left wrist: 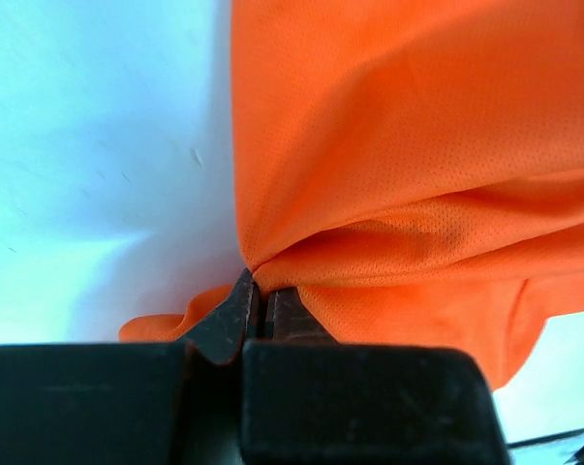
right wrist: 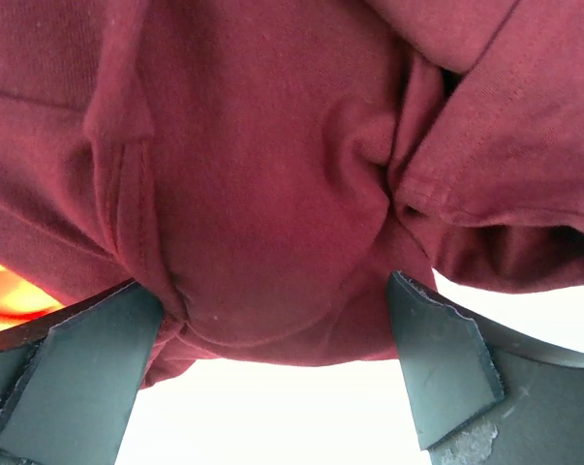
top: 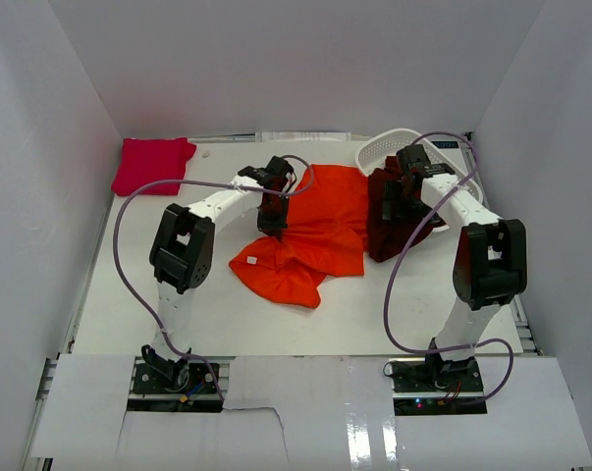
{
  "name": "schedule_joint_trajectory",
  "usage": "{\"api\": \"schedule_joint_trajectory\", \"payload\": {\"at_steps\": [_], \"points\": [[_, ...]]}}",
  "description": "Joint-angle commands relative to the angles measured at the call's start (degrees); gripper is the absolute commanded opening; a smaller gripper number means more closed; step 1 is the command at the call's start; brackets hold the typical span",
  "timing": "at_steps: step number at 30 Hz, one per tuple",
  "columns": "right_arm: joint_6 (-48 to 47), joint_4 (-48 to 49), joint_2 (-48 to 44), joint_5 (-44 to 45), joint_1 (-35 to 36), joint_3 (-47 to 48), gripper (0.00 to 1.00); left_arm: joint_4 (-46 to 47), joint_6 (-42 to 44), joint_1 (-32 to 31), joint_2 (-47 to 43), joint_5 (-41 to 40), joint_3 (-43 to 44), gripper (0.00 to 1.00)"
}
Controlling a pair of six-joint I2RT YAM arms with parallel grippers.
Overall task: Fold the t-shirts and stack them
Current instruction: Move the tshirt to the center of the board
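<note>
Orange t-shirt (top: 325, 211) is pinched by the closed left gripper (left wrist: 262, 293); right gripper (right wrist: 272, 305) stands wide open, empty, at maroon t-shirt (right wrist: 262, 145); next probably lifting to spread it flat.

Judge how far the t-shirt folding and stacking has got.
Done: the magenta-pink t-shirt looks folded at the far left corner. In hand: the left gripper is shut on an edge of the crumpled orange t-shirt; the right gripper hangs open over the bunched maroon t-shirt. Left: folding both and stacking all three.
</note>
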Motion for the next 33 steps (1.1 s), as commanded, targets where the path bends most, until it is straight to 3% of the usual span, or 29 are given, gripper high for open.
{"api": "schedule_joint_trajectory", "payload": {"at_steps": [1,7,14,16,17,19,21,23,26,33], "points": [[-0.4,0.8,-3.5,2.8,-0.2,-0.7,1.00,-1.6,-0.7,3.6,1.0,-2.6,5.7,0.00],[0.1,0.2,0.0,2.9,-0.3,0.5,1.00,-5.8,-0.4,9.8,3.2,-5.7,12.9,0.00],[0.4,1.2,2.3,2.8,-0.3,0.7,1.00,-6.0,-0.8,18.9,-1.6,-6.2,10.9,0.00],[0.6,1.1,3.1,2.6,-0.5,1.5,0.93,-5.1,-1.7,21.1,-3.5,-6.3,8.8,0.00],[0.6,1.1,3.6,2.2,-0.7,1.9,0.80,-3.4,-2.1,21.9,-6.1,-6.2,7.9,0.00],[0.8,1.1,4.8,1.2,-0.9,3.4,0.66,-1.4,-2.8,23.4,-9.1,-5.8,4.5,0.00],[0.9,1.1,6.4,0.6,-1.1,5.5,0.36,0.4,-3.0,24.0,-12.3,-5.7,3.2,0.00],[1.4,0.8,7.5,0.9,-1.4,7.2,0.14,0.3,-3.0,24.0,-13.2,-6.4,3.0,0.00],[2.3,0.0,10.3,-0.6,-2.5,11.5,0.14,-0.1,-2.3,24.3,-14.0,-6.5,2.9,0.00],[1.9,-3.0,20.9,-1.8,-5.4,27.9,0.13,0.2,-2.5,24.2,-13.7,2.8,-0.9,0.00]]}}
